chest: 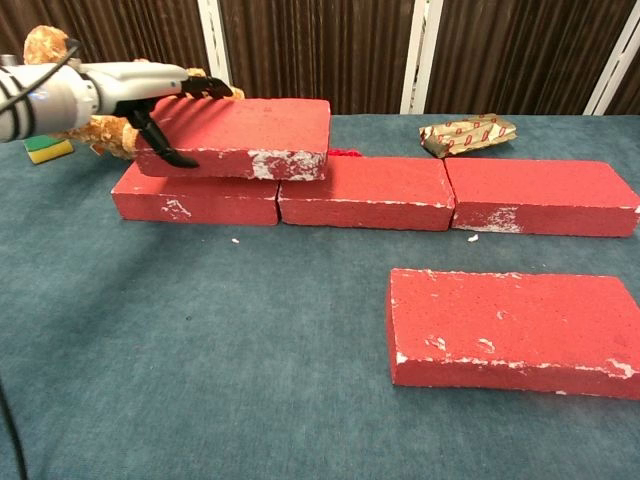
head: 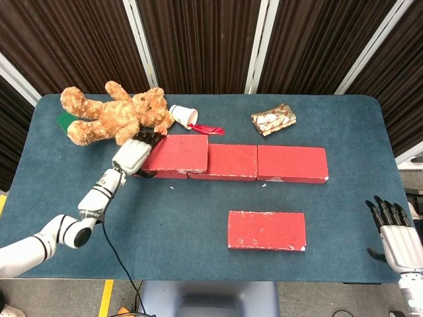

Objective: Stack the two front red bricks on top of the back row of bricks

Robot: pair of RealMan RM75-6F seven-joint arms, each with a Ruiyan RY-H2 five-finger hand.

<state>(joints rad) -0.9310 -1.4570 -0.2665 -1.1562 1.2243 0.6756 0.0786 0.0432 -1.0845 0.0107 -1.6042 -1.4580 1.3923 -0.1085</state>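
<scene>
Head view: mounted high, looking steeply down, far enough to take in the whole blue felt-covered table (head: 59, 198) and the dark pleated curtain (head: 198, 39) behind it. Chest view: set low at the near edge, angled down over the table toward that curtain, close in. Both share the row of flat red bricks (head: 291, 164) (chest: 545, 195)
</scene>
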